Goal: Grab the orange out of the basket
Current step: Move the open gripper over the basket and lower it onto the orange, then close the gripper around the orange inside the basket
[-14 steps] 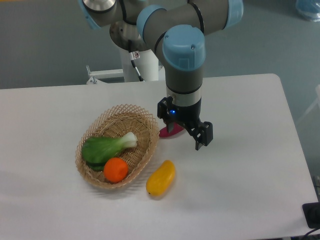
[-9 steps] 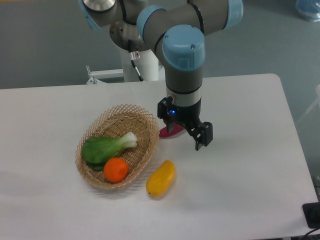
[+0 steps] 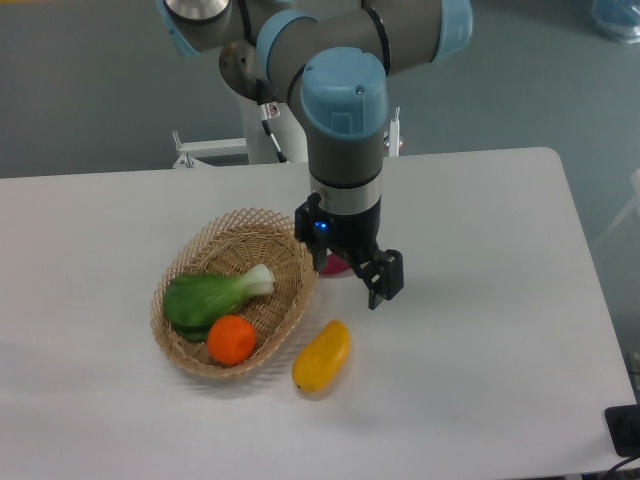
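Round, bright orange [image 3: 231, 339] sits in basket [image 3: 290, 236]; gripper [image 3: 352, 280] jaws apart, empty, both fingers visible.

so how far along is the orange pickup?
Nothing is done yet: the orange sits in the basket beside the green vegetable. In hand: the tool hangs empty over the table beside the basket's right rim, above and to the right of the orange. Left: move over the orange, lower, grip it and lift it out.
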Robot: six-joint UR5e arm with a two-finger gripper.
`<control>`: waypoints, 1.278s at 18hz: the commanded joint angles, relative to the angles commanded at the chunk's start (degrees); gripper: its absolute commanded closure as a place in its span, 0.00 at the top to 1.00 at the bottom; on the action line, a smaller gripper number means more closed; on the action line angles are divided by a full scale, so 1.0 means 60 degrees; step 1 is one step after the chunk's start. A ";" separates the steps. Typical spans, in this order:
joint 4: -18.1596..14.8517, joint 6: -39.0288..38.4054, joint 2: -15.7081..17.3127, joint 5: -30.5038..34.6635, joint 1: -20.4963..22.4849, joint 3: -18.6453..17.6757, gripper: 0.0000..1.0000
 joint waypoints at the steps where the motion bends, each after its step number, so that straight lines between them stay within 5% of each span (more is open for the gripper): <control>1: 0.0308 -0.0382 -0.0044 0.0014 -0.0117 -0.0073 1.00; 10: 0.0546 -0.0767 -0.0542 0.0160 -0.1363 -0.1070 1.00; 13: 0.0560 -0.0824 -0.0965 0.1183 -0.2150 -0.1027 1.00; 23: 0.1219 -0.1485 -0.1714 0.1610 -0.2345 -0.1129 1.00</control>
